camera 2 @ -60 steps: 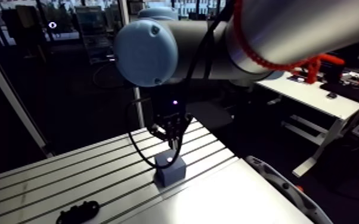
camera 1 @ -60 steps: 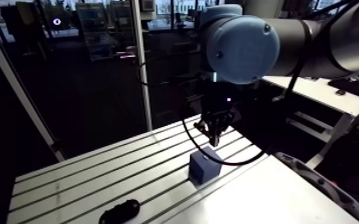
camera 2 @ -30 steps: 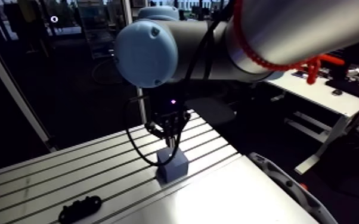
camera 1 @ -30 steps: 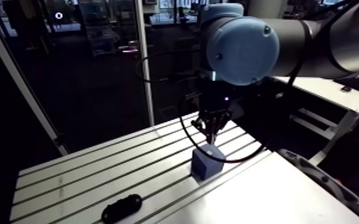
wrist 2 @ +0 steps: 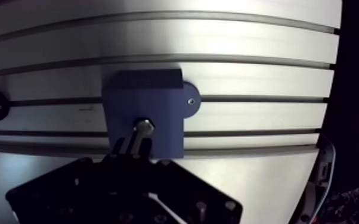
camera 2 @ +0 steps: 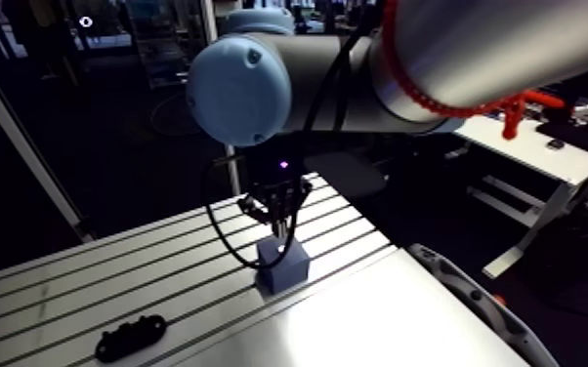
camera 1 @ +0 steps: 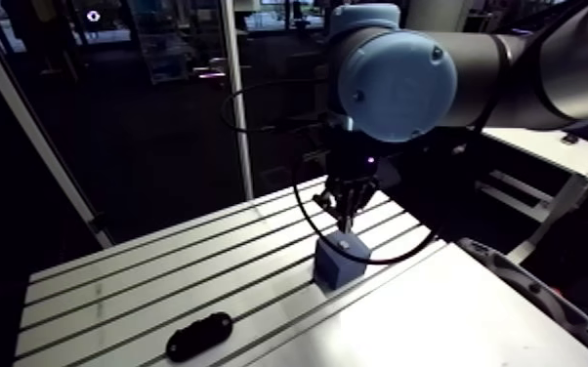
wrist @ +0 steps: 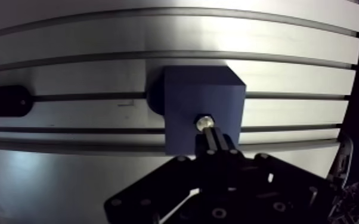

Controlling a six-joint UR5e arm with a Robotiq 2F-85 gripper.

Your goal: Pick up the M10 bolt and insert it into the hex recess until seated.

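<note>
A dark blue block stands on the slotted aluminium table. My gripper hangs straight over the block's top face, shut on the M10 bolt. The bolt's metal end shows just past the fingertips, over the middle of the block's top. Whether it touches the block I cannot tell, and the hex recess is hidden beneath it. In the arm view the gripper comes down onto the block. A round tab with a small screw sticks out from one side of the block.
A black oblong part lies on the table toward the front left, some way from the block; in the wrist view it sits along the same slot. A smooth plate adjoins the slotted surface on the right.
The gripper with the bolt has come down closer to the block's top. The arm view has shifted slightly with the arm; block and black part stay put.
</note>
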